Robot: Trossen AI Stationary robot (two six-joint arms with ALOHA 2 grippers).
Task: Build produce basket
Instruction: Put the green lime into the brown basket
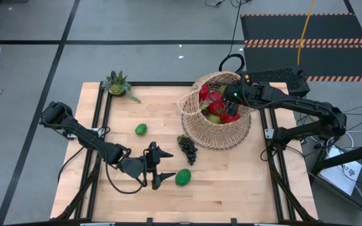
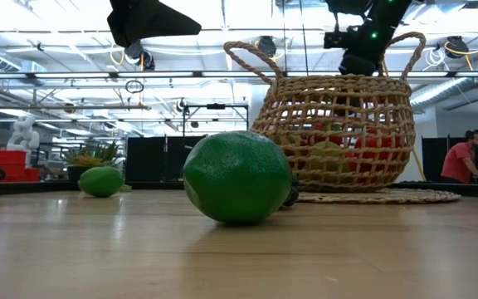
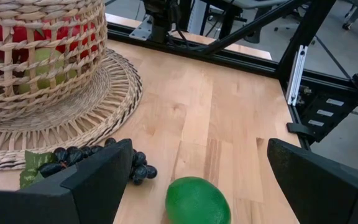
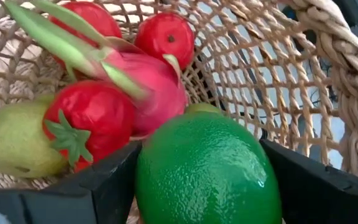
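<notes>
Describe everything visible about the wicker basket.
The basket is large, round, tan wicker, woven openly so the fruit shows through its wall. Two loop handles rise from the rim. It stands upright on a flat woven mat on the table's far right part. Inside lie red fruits, a pink dragon fruit and a yellow-green pear. The right end effector reaches inside it, shut on a lime. Grapes lie beside the mat's edge.

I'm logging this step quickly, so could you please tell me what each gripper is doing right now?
Left gripper: open, empty, beside the near lime.
Right gripper: shut on a lime, inside the basket.
</notes>
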